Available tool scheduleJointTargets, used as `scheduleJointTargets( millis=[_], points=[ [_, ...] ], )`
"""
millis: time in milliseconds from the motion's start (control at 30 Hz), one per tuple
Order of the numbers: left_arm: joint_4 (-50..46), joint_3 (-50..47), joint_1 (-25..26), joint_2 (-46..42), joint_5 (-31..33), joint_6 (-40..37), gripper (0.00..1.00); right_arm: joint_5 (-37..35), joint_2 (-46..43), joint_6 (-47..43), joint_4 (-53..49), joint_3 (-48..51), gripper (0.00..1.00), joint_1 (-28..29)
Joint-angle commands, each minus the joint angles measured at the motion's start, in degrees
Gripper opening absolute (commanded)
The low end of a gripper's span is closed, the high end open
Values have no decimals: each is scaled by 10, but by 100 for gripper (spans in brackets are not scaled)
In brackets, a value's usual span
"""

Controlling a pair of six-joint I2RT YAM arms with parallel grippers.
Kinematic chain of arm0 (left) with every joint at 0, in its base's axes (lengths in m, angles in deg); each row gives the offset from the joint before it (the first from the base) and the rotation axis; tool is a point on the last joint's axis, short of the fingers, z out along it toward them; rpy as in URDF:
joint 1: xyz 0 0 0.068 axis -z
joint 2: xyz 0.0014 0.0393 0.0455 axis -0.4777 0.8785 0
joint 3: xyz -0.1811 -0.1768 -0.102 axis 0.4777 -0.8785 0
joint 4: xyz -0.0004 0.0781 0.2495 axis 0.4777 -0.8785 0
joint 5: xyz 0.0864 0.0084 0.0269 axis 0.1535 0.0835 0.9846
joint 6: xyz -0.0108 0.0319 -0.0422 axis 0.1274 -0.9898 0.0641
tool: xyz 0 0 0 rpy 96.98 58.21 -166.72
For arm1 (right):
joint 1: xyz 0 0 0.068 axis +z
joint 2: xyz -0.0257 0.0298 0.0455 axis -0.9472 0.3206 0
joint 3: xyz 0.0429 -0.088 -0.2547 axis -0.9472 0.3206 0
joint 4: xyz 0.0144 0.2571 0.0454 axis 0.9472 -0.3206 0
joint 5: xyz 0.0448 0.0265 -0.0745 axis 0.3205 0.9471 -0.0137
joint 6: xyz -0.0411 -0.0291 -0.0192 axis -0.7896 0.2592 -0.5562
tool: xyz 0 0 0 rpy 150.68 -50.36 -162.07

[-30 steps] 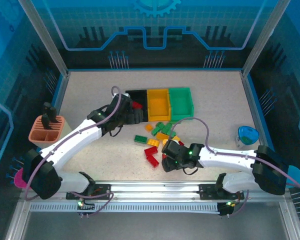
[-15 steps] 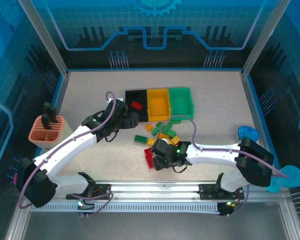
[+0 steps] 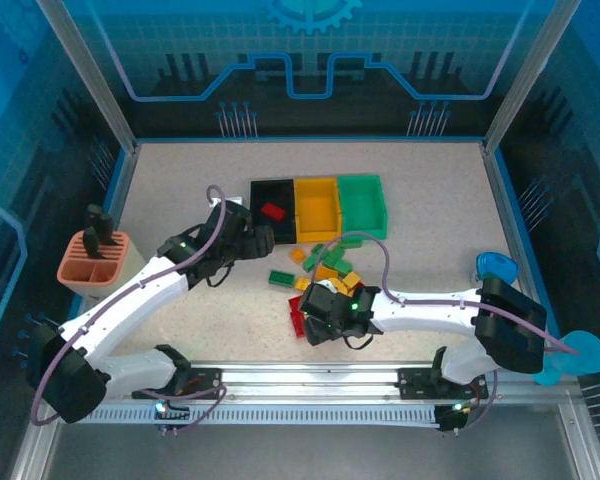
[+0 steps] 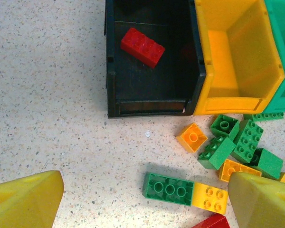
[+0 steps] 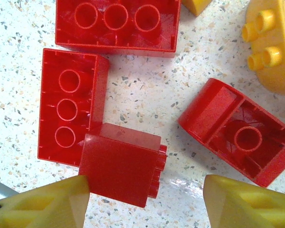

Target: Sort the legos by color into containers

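Top external, speckled beige table (image 3: 180, 185), scattered legos (image 3: 325, 270), blue patterned walls (image 3: 430, 50)

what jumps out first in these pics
A black bin, a yellow bin and a green bin stand in a row mid-table, with one red brick lying in the black one. Just in front sprawls a pile of red, yellow and green bricks. The right gripper hangs open over the red ones at the pile's near edge.

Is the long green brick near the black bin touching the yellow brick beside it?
Touching. In the left wrist view the long green brick and the yellow brick sit end to end with no gap between them.
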Motion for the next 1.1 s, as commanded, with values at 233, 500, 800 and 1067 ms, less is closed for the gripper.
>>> scheduleJointTargets(
  millis=[233,500,800,1067],
  points=[
    [-8,-16,2,-21,17,14,91,15,13,10,50,-14,65,8],
    [-9,-23,2,-23,24,13,90,12,43,27,36,-16,64,8],
    [-2,-30,1,-23,26,14,91,1,12,46,38,10,52,8],
    [-2,-33,2,-23,29,13,90,-9,-11,53,34,22,41,7]
  ],
)
